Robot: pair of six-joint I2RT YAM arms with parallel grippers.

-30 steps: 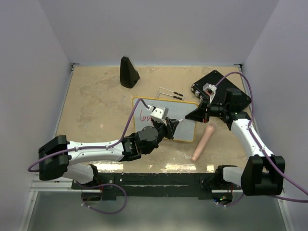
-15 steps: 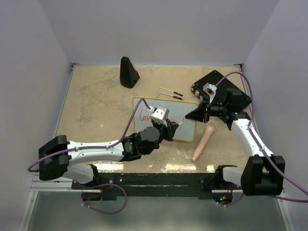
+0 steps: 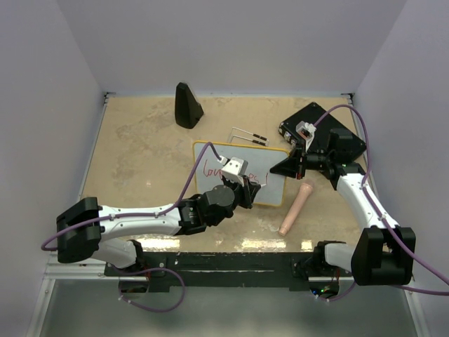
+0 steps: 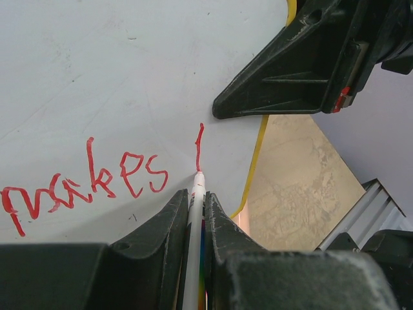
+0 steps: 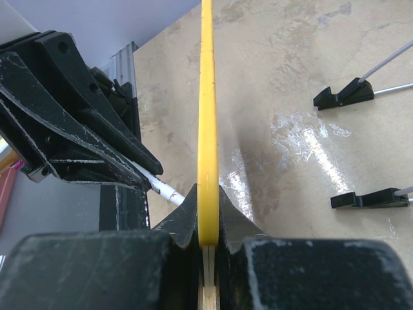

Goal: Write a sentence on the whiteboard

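Beige table, whiteboard, sentence legible only wrist-side

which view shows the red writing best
The left wrist view: the red writing is close and "makes" is legible. Top external shows only a tiny red scrawl; right wrist sees just the whiteboard edge-on.

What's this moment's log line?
left fingers: shut on marker, tip on whiteboard | right fingers: shut on whiteboard rim | sentence: an earlier word, then "makes" plus one stroke

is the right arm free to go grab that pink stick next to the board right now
Probably not yet: the right gripper is shut on the rim of the whiteboard. The pink stick lies close by, uncovered, so letting go first should do.
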